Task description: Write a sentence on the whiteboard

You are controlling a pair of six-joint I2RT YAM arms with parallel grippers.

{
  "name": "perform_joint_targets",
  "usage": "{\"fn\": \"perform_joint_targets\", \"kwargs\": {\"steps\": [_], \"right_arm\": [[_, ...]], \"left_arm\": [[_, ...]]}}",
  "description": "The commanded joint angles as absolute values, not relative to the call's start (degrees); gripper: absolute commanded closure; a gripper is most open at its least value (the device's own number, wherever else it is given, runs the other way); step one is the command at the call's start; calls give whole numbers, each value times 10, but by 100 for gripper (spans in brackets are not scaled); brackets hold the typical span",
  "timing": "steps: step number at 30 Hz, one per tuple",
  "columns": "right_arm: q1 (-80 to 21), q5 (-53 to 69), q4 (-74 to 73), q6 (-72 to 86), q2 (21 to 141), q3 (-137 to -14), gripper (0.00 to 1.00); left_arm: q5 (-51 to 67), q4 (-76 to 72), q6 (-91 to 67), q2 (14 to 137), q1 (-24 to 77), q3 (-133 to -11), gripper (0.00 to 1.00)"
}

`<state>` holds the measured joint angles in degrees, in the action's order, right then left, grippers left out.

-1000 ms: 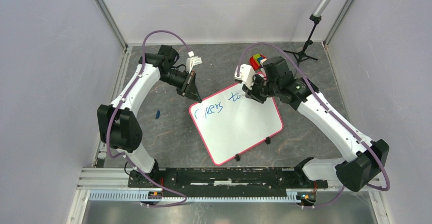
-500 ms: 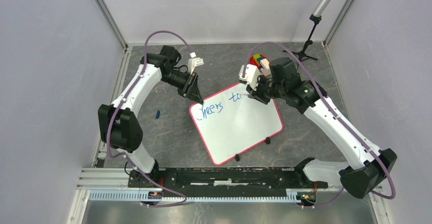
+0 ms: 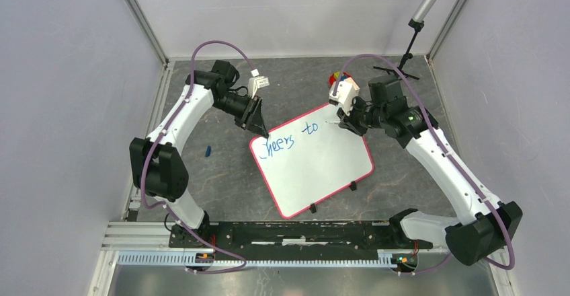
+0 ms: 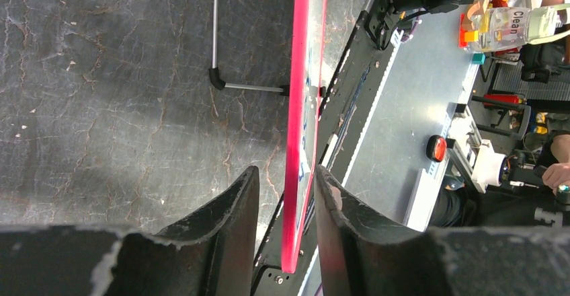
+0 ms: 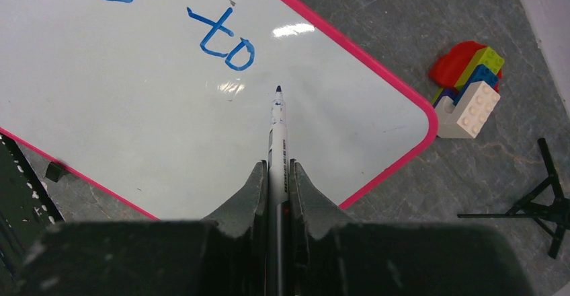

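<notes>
The whiteboard [image 3: 316,168] sits mid-table, turned askew, with one corner toward the far edge. The sentence [image 3: 290,137] so far reads "Cheers to" in blue along the board's far side. In the right wrist view, the marker [image 5: 277,138] points its tip just past the "to", over bare white; whether it touches cannot be told. The right gripper [image 5: 274,169] is clenched on the marker's barrel. The left gripper [image 4: 286,175] straddles the board's pink rim at its far-left corner; whether it pinches cannot be told. Toy bricks [image 3: 339,78] lie near the far edge, just beyond the board.
</notes>
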<state>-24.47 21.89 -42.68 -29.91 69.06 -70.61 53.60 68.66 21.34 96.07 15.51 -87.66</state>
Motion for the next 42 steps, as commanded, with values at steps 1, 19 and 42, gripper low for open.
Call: {"fn": "perform_joint_targets", "kwargs": {"steps": [1, 19, 42], "right_arm": [[-244, 196, -395, -306, 683, -687, 100], [-244, 203, -380, -303, 711, -711, 100], [-245, 190, -376, -308, 728, -713, 100]], "left_arm": [[548, 686, 236, 966, 157, -884, 60], [545, 687, 238, 971, 157, -885, 96], [543, 686, 239, 967, 157, -885, 98]]}}
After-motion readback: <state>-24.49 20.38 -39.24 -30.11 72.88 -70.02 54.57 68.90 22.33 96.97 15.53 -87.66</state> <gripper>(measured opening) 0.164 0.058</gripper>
